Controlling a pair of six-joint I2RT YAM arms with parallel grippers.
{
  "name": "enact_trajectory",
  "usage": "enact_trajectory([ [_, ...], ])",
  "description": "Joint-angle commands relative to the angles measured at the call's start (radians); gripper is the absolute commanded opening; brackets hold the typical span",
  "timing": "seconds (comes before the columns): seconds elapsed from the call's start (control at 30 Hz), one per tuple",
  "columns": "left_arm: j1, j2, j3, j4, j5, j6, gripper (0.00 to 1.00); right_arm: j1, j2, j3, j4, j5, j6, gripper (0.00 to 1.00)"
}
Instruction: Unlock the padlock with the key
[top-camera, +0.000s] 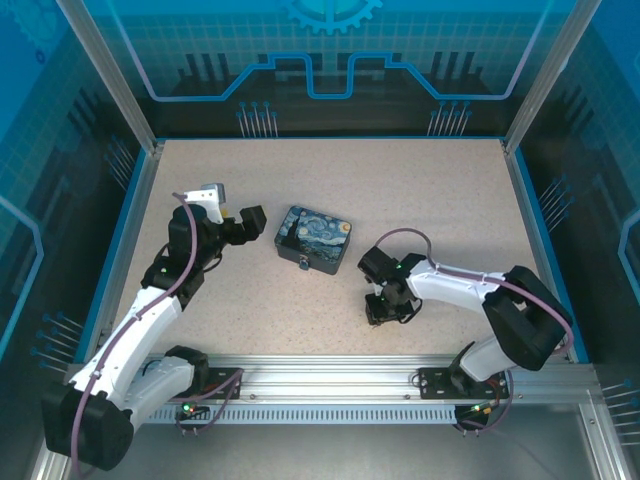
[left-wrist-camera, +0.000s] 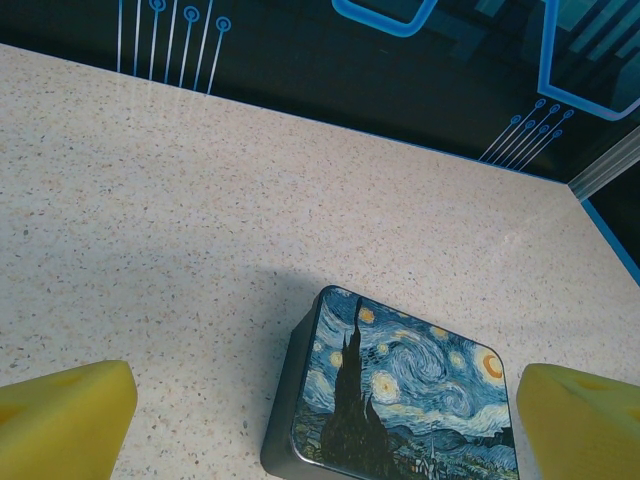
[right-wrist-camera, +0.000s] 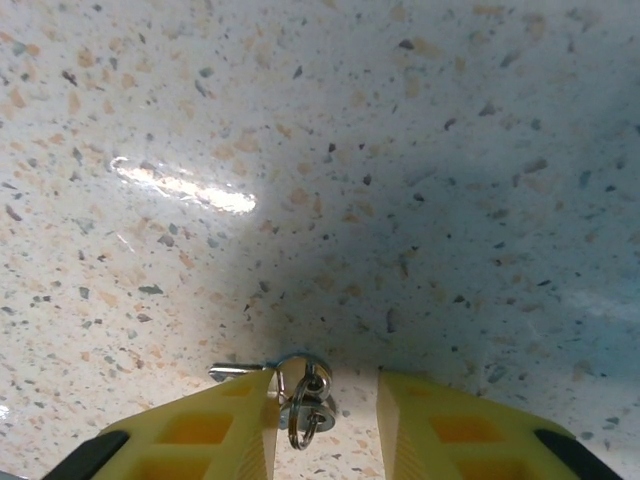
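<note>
The key (right-wrist-camera: 236, 372) lies flat on the table as a thin silvery blade, with small metal rings (right-wrist-camera: 308, 402) attached to it. My right gripper (right-wrist-camera: 327, 425) stands open just over it; the rings sit in the gap, close against the left finger (right-wrist-camera: 200, 430). From above, that gripper (top-camera: 387, 308) points down at the table, right of the tin. A tiny pale speck at the tin's near edge may be the padlock; it is too small to tell. My left gripper (top-camera: 246, 222) is open, left of the tin, holding nothing.
A rectangular dark-blue tin (top-camera: 314, 239) with a starry-night painting lies mid-table between both arms, and it also shows low between the left fingers (left-wrist-camera: 405, 395). Blue walls with aluminium posts (top-camera: 105, 75) fence the table. A rail (top-camera: 330, 385) runs along the near edge.
</note>
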Motion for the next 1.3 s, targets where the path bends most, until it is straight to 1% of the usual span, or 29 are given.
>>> enact_trajectory([
  [0.0,0.010,-0.022,0.023,-0.006,0.009,0.033,0.99,0.038,0.052,0.033,-0.020,0.007,0.011,0.31],
  [0.23,0.009,-0.029,0.020,-0.015,0.000,0.043,0.99,0.077,0.131,0.063,-0.009,0.006,0.040,0.23],
  [0.37,0.009,-0.033,0.023,-0.020,-0.006,0.051,0.99,0.096,0.167,0.077,-0.020,0.010,0.049,0.11],
  [0.5,0.009,-0.035,0.025,-0.027,-0.009,0.057,0.99,0.091,0.151,0.074,-0.027,0.015,0.047,0.01],
  [0.73,0.009,-0.042,0.026,-0.032,-0.008,0.059,0.99,0.049,0.076,0.072,-0.033,0.013,0.018,0.00],
  [0.87,0.009,-0.051,0.023,-0.032,0.015,0.060,0.99,0.009,0.014,0.044,-0.005,-0.016,0.014,0.00],
  [1.13,0.008,-0.067,0.019,-0.036,0.153,0.064,0.99,-0.083,-0.136,-0.027,0.108,-0.117,0.045,0.00],
  [1.27,0.008,-0.051,0.016,-0.014,0.238,0.005,0.99,-0.119,-0.219,-0.034,0.147,-0.117,0.041,0.00],
])
